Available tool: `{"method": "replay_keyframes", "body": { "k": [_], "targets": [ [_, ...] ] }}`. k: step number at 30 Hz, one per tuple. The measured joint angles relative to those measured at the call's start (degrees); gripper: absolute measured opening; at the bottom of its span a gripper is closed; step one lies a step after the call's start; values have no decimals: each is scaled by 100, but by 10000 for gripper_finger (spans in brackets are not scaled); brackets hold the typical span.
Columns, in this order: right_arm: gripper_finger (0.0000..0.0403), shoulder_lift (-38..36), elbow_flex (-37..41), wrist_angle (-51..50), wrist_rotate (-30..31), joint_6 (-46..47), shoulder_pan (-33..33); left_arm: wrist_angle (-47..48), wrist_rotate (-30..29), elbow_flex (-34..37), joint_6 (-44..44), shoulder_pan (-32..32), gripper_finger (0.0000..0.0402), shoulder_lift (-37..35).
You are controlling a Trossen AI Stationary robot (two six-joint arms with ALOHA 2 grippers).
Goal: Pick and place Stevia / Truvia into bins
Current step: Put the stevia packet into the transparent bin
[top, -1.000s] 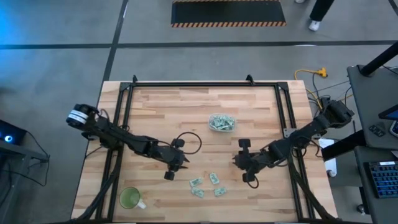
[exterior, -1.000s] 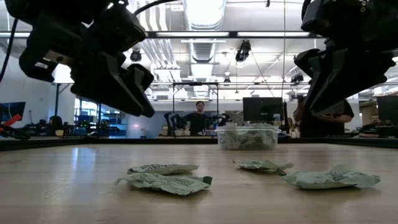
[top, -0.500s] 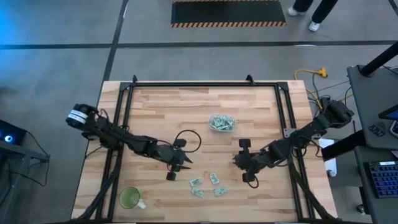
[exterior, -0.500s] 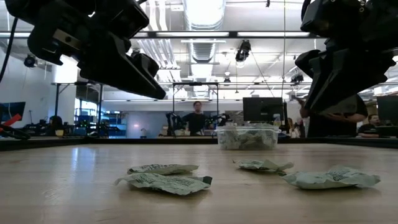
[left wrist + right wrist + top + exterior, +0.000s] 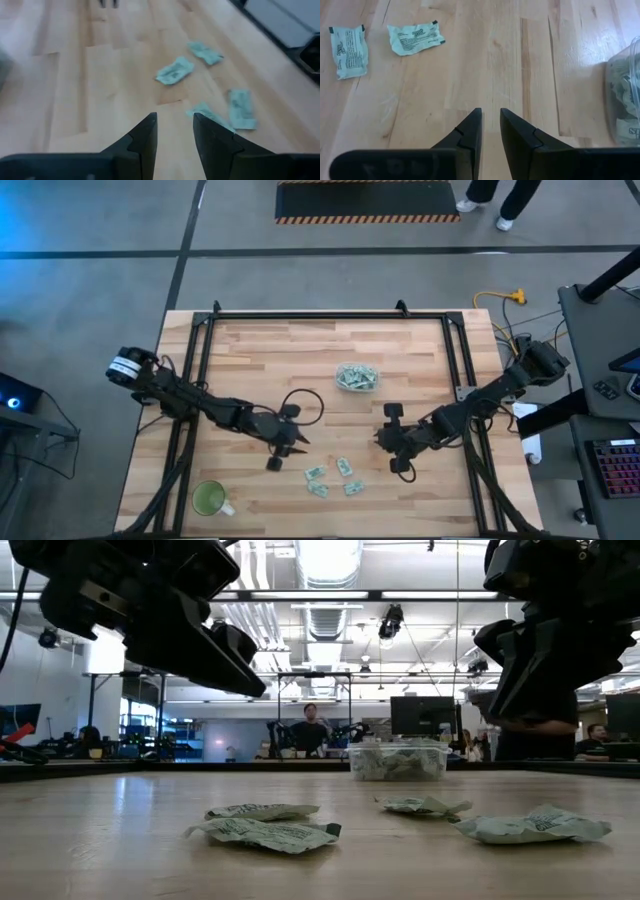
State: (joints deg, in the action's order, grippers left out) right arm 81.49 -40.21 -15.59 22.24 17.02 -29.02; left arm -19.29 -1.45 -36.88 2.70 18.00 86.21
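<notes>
Several pale green Stevia sachets (image 5: 343,466) lie flat on the wooden table near its front edge, also seen in the low view (image 5: 265,833). The clear bin (image 5: 356,378) stands farther back, holding more sachets. My left gripper (image 5: 297,443) hovers left of the loose sachets, open, nothing between its fingers (image 5: 175,120); sachets (image 5: 174,71) lie ahead of it. My right gripper (image 5: 381,442) hovers right of them, open by a narrow gap (image 5: 491,117) with bare wood below it. Both hang clear of the table in the low view, the left gripper (image 5: 250,685) and the right gripper (image 5: 500,710).
A green cup with a handle (image 5: 209,499) stands at the table's near left corner. A black frame (image 5: 205,360) runs along the left, far and right sides. The bin (image 5: 625,100) shows at the edge of the right wrist view. People stand in the room beyond.
My left gripper has tipped its fingers upward, from pointing steeply down to pointing closer to level, while staying in place above the table. The sachets and the bin have not moved.
</notes>
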Motion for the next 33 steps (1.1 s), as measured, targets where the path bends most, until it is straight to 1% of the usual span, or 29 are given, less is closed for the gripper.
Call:
{"method": "replay_keyframes", "body": {
  "k": [2, 4, 9, 25, 29, 33],
  "targets": [
    [60, 0, 0, 0, 0, 38, 0, -15, 267, -10, 103, 18, 109, 0],
    [61, 0, 0, -2, 0, 34, 0, -67, 364, -24, 294, 76, 109, 0],
    [63, 0, 0, -2, 0, -28, 0, -251, 375, -30, 260, 232, 109, 0],
    [57, 0, 0, -3, 0, -16, 0, -279, 368, -31, 251, 237, 109, 5],
    [56, 0, 2, -6, 0, 0, 0, -480, 356, -24, 120, 294, 109, 253],
    [59, 0, 2, -4, -8, 76, -7, -873, 511, -90, 80, 370, 109, 610]
  ]
}}
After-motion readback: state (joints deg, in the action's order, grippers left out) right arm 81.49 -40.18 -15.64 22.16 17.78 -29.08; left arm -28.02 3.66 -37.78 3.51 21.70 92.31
